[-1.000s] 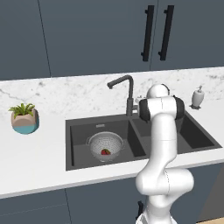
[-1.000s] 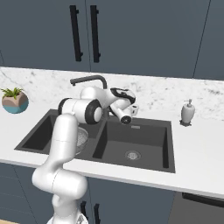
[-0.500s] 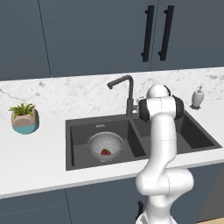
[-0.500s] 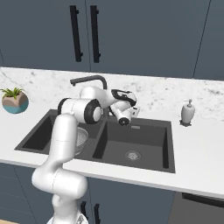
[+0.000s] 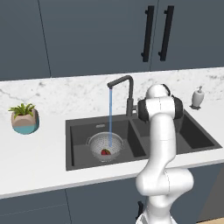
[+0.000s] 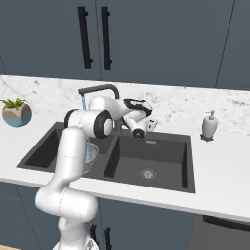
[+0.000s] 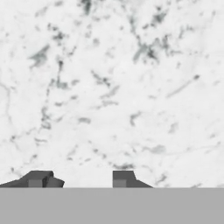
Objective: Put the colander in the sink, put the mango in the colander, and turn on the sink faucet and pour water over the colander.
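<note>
Water point(image 5: 110, 116) runs in a thin blue stream from the bent-over spout of the tall dark grey sink faucet point(image 5: 124, 89) straight down into the silver-grey perforated metal colander point(image 5: 105, 146), which sits in the left basin of the dark grey rectangular double-basin sink point(image 5: 78, 148). The small reddish oval mango point(image 5: 105, 152) lies in the bottom of the colander, just beside where the stream lands. Judging by this, the placing steps are done and the rinsing step is in hand, with the tap already on.

The white arm's gripper point(image 6: 146, 128) hangs over the right basin beside the faucet post, near its base. In the hand view the two dark fingertips point(image 7: 39, 179) stand apart with the dark end of the faucet lever between them, pointing at the white marbled backsplash point(image 7: 113, 87); the jaws are released and hold nothing.

The next move likely calls only for pulling the hand clear of the faucet without knocking its lever, leaving the stream over the colander.
</note>
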Tool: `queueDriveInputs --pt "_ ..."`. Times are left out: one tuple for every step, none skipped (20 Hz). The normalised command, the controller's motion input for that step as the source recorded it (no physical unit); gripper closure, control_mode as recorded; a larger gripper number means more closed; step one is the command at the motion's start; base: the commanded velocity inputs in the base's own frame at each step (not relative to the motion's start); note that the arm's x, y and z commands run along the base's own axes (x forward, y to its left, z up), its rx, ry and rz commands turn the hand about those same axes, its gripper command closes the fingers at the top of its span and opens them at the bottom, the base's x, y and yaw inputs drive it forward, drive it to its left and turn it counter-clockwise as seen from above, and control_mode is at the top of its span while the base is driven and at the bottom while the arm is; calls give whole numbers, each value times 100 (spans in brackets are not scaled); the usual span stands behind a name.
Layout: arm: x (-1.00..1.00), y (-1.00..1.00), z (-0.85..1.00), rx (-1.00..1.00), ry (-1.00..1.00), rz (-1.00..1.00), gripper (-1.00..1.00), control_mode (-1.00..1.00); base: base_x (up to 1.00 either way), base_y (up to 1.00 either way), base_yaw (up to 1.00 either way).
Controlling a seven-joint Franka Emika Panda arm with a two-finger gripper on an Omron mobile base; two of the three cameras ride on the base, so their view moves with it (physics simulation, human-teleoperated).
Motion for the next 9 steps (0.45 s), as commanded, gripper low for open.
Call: queueDriveInputs --pt "15 -83 -29 0 12 -6 100 -100 0 0 0" --pt "14 -80 -29 0 13 -5 100 -100 0 0 0" --pt "11 -76 -29 0 14 -5 100 -100 0 0 0" --pt "9 -73 -28 0 14 -4 100 -100 0 0 0" --pt "7 -70 -28 0 13 -4 100 -100 0 0 0" --pt "3 -69 -28 0 12 -3 100 -100 0 0 0" --pt "3 -65 -29 0 12 -3 100 -100 0 0 0" --pt "2 -65 -30 0 12 -4 100 -100 0 0 0" --pt "0 -66 -28 0 11 -4 100 -100 0 0 0"
